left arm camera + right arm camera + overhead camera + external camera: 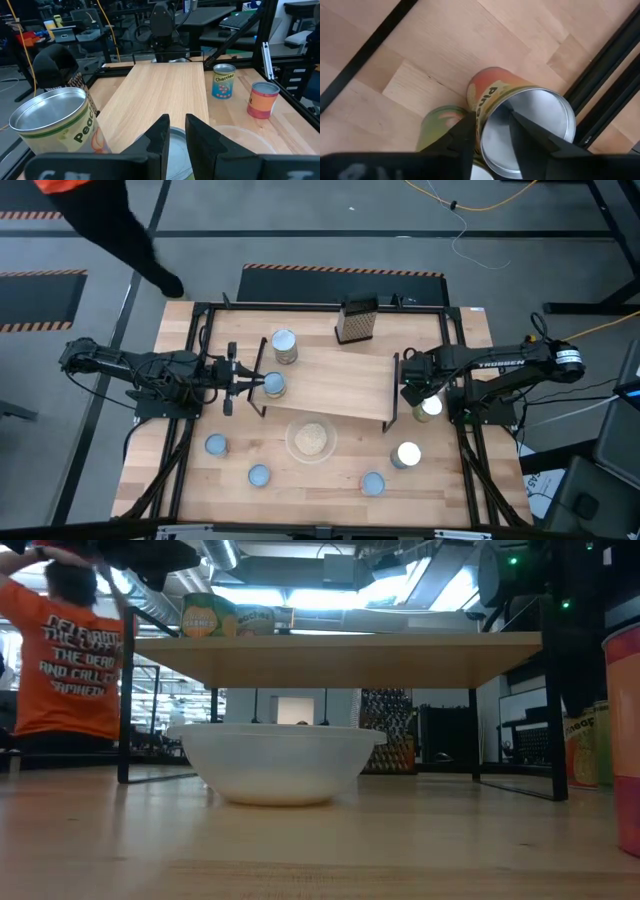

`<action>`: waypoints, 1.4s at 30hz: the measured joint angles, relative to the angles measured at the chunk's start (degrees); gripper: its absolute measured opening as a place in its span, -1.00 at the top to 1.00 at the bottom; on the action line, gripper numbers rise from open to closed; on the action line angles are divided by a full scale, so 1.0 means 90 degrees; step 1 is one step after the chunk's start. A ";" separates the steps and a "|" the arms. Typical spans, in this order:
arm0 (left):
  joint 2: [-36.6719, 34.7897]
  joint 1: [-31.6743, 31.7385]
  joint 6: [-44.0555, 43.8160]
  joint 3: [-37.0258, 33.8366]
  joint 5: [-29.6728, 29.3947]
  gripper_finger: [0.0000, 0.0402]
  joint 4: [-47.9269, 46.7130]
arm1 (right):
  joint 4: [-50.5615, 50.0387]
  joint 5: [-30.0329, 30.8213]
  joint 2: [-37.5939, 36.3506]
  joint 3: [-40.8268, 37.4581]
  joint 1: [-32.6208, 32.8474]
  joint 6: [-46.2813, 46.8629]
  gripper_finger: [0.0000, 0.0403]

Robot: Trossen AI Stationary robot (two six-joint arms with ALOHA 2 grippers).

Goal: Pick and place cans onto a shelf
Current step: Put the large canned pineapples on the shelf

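Observation:
The shelf (335, 385) stands mid-table. Two cans stand on its left end: a tall silver-topped one (284, 346) and a shorter one (272, 385). My left gripper (254, 385) is level at the shorter can's left rim (176, 142), its fingers a narrow gap apart. My right gripper (412, 394) points down at a tall can (520, 125) that stands on the table right of the shelf. Its fingers are a small gap apart, one over the can's silver top and one outside its labelled wall. A green can (440, 127) stands beside it. My left gripper's fingers (160, 137) lie over the shorter can's near rim; I cannot tell whether they touch it. My right gripper's fingers (467, 137) straddle the tall can's rim (487, 117) on its shelf side, from above; I cannot tell whether they touch it.
Loose cans stand on the near table (216, 445) (259, 475) (372, 483) (407, 453). A shallow white dish (311, 438) sits in front of the shelf and a dark grater (357, 320) behind it. A person in an orange shirt (70, 650) is beyond the far left corner.

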 joint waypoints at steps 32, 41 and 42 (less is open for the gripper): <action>0.0000 0.0000 0.0000 0.0000 0.0000 0.73 0.0000 | -0.0070 -0.0104 0.0000 0.0004 0.0002 0.0007 0.97; -0.0002 0.0000 0.0000 0.0000 0.0000 0.73 0.0000 | -0.0098 -0.0104 0.0002 0.0002 0.0002 -0.0023 0.99; 0.0000 0.0001 0.0000 0.0000 0.0000 0.73 0.0000 | -0.0107 -0.0102 0.0002 0.0005 0.0002 -0.0023 0.99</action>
